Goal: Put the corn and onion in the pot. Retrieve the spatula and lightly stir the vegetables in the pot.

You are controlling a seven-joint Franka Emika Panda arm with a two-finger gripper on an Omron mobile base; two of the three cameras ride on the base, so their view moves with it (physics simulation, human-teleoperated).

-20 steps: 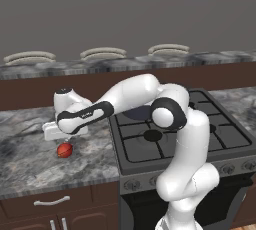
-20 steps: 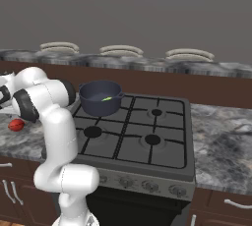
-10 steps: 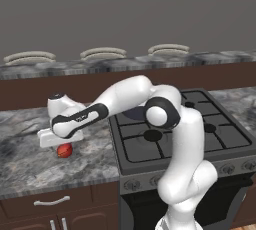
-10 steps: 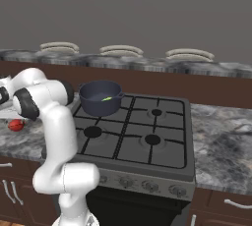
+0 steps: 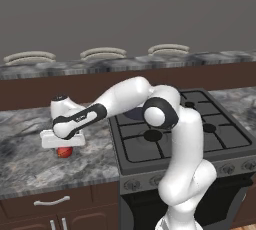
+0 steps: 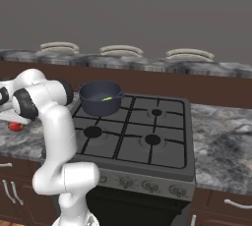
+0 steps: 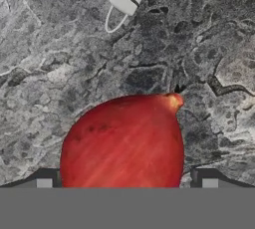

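Status: corn in pot, onion pick-up in progress, stirring not begun.

The corn (image 6: 107, 98) lies inside the pot (image 6: 100, 97) at centre-left of the right base view. The tool (image 7: 127, 183) stands open with a finger on each side of the onion (image 7: 124, 141), lower centre of the hand view, nothing gripped. The table (image 5: 30, 166) front edge runs near below; a white item with a loop lies just beyond the onion.
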